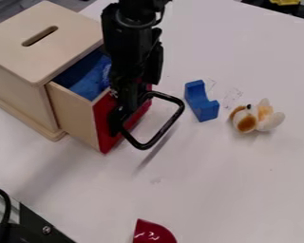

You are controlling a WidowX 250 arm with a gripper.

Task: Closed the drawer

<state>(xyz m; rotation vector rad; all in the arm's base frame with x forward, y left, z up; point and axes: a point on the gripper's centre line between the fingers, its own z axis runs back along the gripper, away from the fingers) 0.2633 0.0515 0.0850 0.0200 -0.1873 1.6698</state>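
"hanging right over the drawer's red front (106,130), those fingers (125,95), so what are they doing?"

"i'm looking hard, but i cannot tell whether they're clenching or sitting released. they're pointing down by the black handle (167,97), which is jutting out from the front as a big loop."

"and the drawer (72,111) itself?"

"it's sticking partly out of the wooden box (59,52), and something blue (88,85) is showing inside."

"so which step are we seeing?"

"i'm judging it's the closing push, with the arm (130,47) standing at the front and the real travel waiting to be done."

"what is the next move calling for?"

"a steady push on the front, straight back into the box. i'd be keeping it level and centred, since a skewed shove could be jamming the drawer or nudging the whole box along the table (231,180)."

"is anything else standing in the way?"

"not on that path, i'm thinking. the blue block (205,110) is lying beyond the handle, the plush toy (262,122) is resting beside the block, and a red piece (153,233) is peeking in at the near edge."
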